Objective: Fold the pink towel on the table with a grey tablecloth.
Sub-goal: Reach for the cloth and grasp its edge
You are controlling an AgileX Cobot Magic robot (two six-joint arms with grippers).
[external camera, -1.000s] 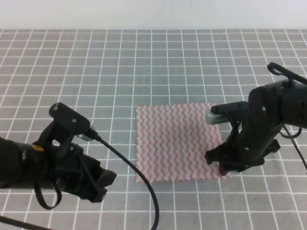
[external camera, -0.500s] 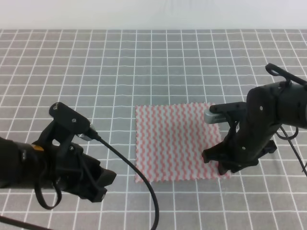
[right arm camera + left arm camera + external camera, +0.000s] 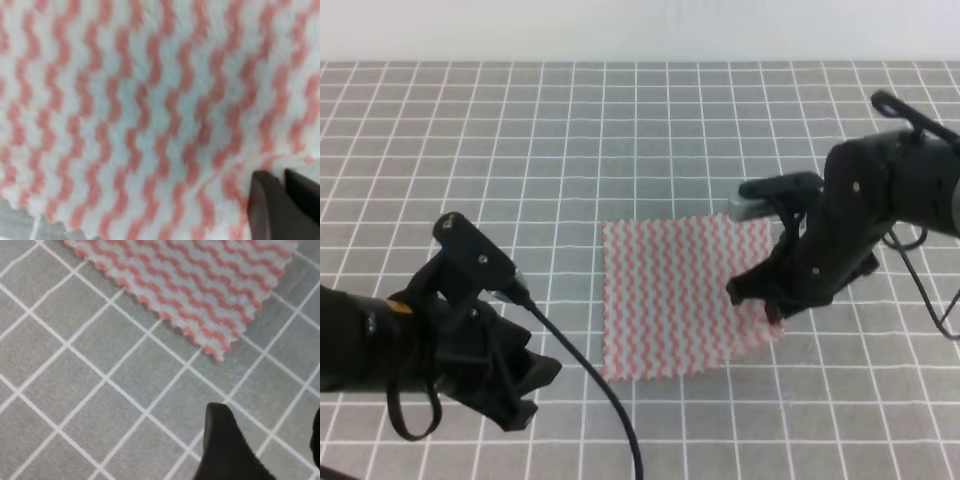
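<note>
The towel [image 3: 675,295] lies on the table [image 3: 570,130] just below the centre of the high view, mostly flat, its pink-and-white zigzags running up and down. Its corner at 4 o'clock is raised off the grey cloth, where the right gripper [image 3: 767,306] comes down on it. In the right wrist view the towel [image 3: 130,115] fills the picture, and the two dark fingertips [image 3: 267,202] at 5 o'clock are pressed close together with the cloth puckered up against them, so the right gripper [image 3: 282,197] is clenched on the towel.

The left gripper [image 3: 520,395] hangs low at 8 o'clock of the towel, well apart from it. In the left wrist view two dark fingers show apart over the grey squares, with the towel's [image 3: 200,285] serrated corner at 12 o'clock; this gripper is released.
</note>
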